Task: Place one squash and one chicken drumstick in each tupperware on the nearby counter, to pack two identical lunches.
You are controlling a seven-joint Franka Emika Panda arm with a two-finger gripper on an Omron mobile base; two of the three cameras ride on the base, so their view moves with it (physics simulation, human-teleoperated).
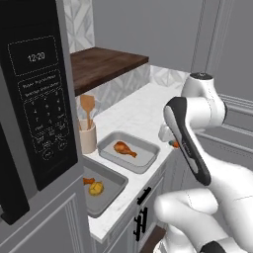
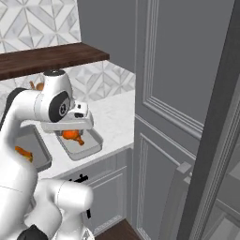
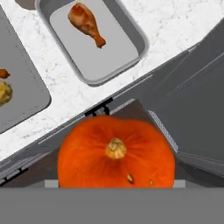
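White counter [image 3: 65,94]; hand grips an orange squash [image 3: 116,151].

Orange squash [image 3: 116,153] at my tool; brown-orange drumstick [image 3: 86,22] in grey tupperware [image 3: 131,30]; white marble surface [image 3: 175,22].

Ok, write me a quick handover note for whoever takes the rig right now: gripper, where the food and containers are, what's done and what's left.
Gripper: in the hand view, the round orange squash sits right at it, jaws wide around it; it looks held, above the counter edge.
Near grey rectangular tupperware on the white marble counter: one brown chicken drumstick, no squash yet.
Far grey tupperware, by the microwave: a drumstick and a yellowish piece that may be the other squash.
Done: a drumstick in each container.
Left: set the orange squash into the near tupperware, release, then check that both match.
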